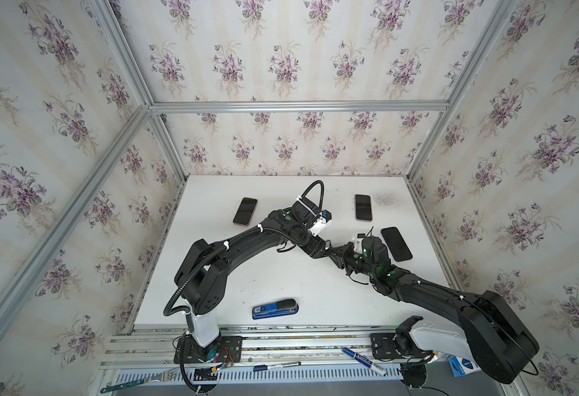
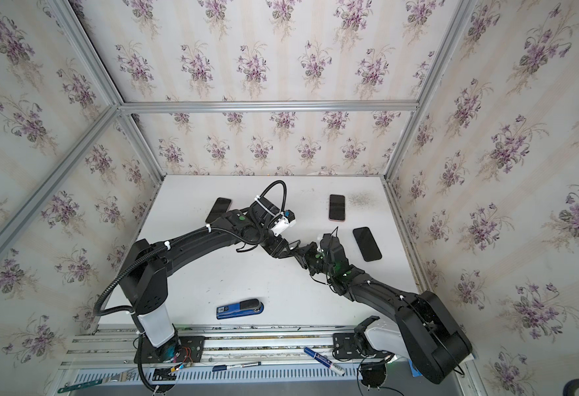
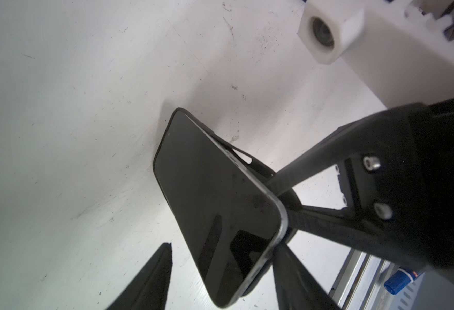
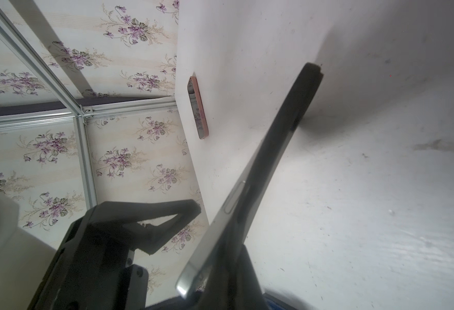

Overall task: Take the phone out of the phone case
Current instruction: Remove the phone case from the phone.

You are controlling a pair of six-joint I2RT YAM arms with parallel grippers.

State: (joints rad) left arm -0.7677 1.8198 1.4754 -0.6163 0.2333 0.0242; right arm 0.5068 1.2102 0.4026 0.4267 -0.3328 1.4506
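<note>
Phone [image 3: 215, 204]: glossy slab, half out matte case [image 3: 259, 168] | R tool [image 3: 282, 200] pinches case | L tool [image 3: 223, 249] open

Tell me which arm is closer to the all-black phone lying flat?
Right. The right arm hangs just beside the all-black phone; the left arm ends farther off, on the right arm's far side.

A blue stapler [image 1: 275, 308] lies flat at six o'clock on the white table [image 1: 281, 274]. Past that edge, a marker [image 1: 363, 360] at five o'clock and a pen [image 1: 277, 366] rest on metal rails [image 1: 281, 339].
</note>
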